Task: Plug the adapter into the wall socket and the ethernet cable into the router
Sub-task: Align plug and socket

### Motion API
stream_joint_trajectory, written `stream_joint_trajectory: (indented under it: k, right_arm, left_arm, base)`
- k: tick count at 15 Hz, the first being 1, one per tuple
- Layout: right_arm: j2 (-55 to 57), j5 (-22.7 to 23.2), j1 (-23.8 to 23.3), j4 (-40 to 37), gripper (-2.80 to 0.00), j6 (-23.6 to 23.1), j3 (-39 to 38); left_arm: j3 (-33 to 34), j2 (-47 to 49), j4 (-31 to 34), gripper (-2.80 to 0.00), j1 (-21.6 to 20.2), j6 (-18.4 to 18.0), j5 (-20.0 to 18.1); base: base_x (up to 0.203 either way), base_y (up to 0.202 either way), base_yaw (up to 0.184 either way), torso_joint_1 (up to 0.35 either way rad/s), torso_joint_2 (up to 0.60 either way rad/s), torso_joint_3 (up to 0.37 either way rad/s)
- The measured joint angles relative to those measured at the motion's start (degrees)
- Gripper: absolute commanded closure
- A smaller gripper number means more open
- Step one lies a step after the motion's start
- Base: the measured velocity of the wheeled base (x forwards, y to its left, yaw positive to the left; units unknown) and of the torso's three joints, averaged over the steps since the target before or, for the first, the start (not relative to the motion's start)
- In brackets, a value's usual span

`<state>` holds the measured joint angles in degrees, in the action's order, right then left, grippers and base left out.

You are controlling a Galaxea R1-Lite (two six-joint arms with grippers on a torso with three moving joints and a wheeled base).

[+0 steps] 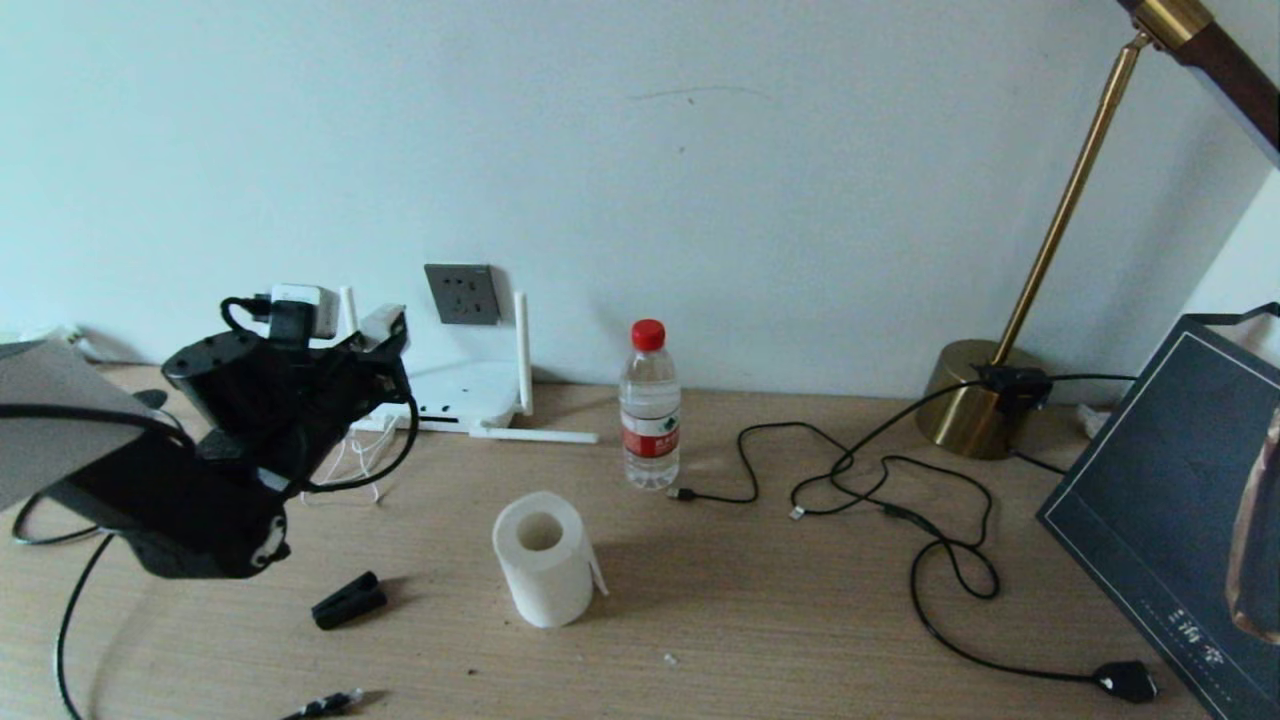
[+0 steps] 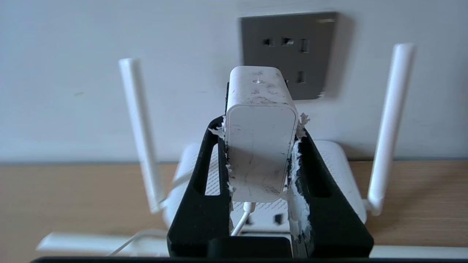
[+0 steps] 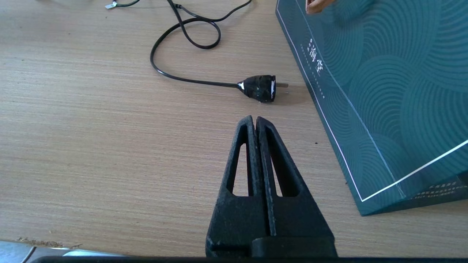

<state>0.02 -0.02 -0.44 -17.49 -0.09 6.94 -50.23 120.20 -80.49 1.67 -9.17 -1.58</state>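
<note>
The left gripper point(image 2: 261, 160) pinches the adapter point(image 2: 260, 146) between its fingers point(image 2: 204, 171), held clear of the wall socket point(image 2: 289, 51) and above the router point(image 2: 340, 160), while the right gripper point(image 3: 256, 122), fingers pressed together, hovers over the table point(image 3: 91, 128).

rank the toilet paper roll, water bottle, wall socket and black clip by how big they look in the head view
1. toilet paper roll, though it sits nearer the camera
2. water bottle, taller but slimmer, so these two are close
3. wall socket, farthest back
4. black clip

Wood-grain matt table point(image 1: 800, 620); scuffed white plastic adapter point(image 2: 260, 146); brass glossy lamp base point(image 1: 965, 400).
</note>
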Motion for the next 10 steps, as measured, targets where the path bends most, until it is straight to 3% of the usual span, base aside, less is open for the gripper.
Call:
stream_joint_trajectory:
  k: [4,8,10]
  right_arm:
    - [0.0,0.02,0.0,0.04,0.0,-0.01,0.0]
    - [0.0,0.02,0.0,0.02,0.0,0.02,0.0]
    - [0.0,0.02,0.0,0.02,0.0,-0.01,0.0]
  left_arm:
    - [-3.06,6.18,-5.36,0.0,0.22,0.05,-3.79]
    - [-8.68,9.87,-5.25,0.0,0.55,-0.22,-4.78]
    - [-11.25,10.75,-2.04,0.0,0.89,-0.23,-4.72]
  base:
    - [0.0,0.0,0.0,0.0,0.0,0.0]
    - [0.0,0.0,0.0,0.0,0.0,0.0]
    - [0.0,0.0,0.0,0.0,0.0,0.0]
